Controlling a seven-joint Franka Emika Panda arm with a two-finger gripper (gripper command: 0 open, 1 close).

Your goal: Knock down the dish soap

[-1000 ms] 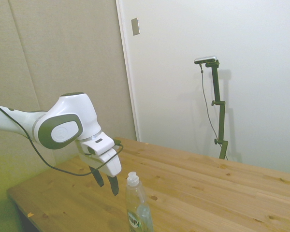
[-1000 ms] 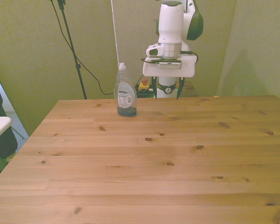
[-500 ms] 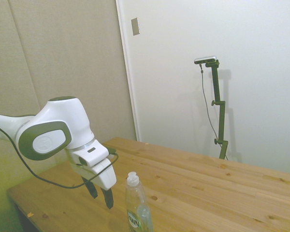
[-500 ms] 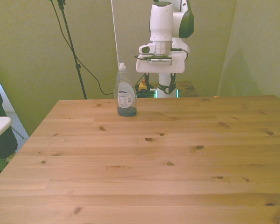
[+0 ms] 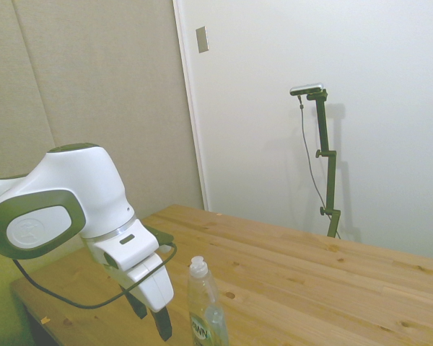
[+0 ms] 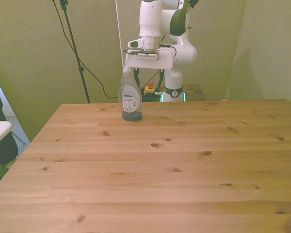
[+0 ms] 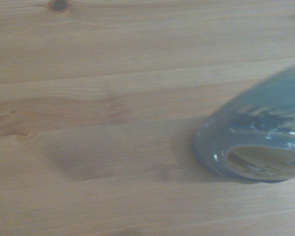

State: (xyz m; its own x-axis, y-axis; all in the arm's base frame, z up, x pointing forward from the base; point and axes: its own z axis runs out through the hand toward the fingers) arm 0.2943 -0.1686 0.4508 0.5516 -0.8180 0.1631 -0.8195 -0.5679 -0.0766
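I see one dish soap (image 6: 130,97) bottle standing upright on the table (image 6: 184,160), toward the far edge on the front view's left, at about eleven o'clock from the tabletop's middle. It is a slim clear plastic bottle, narrow at the neck and swelling toward the base, with a white ribbed push-pull cap and a pale oval label with dark print; a shallow layer of dark blue liquid sits at its bottom. In the side view the dish soap (image 5: 204,310) shows its blue-and-white label low on the body, partly cut off by the frame's edge. The wrist view catches the bottle's (image 7: 258,132) rounded base from close by, blurred, glossy and blue-tinted, resting on the boards.

The table is one slab of light wood planks, matte, with long grain lines and a scatter of dark knots.

There is one arm, smooth white plastic with grey rounded joint covers and a thin black cable looping under the wrist. Its gripper (image 5: 150,316) hangs just beside the bottle, at roughly nine o'clock from it in the side view, apart from it as far as I can see. Two dark fingers point down with a gap between them, so I read the jaws as parted. In the front view the gripper's white body (image 6: 149,59) sits at one o'clock from the cap.
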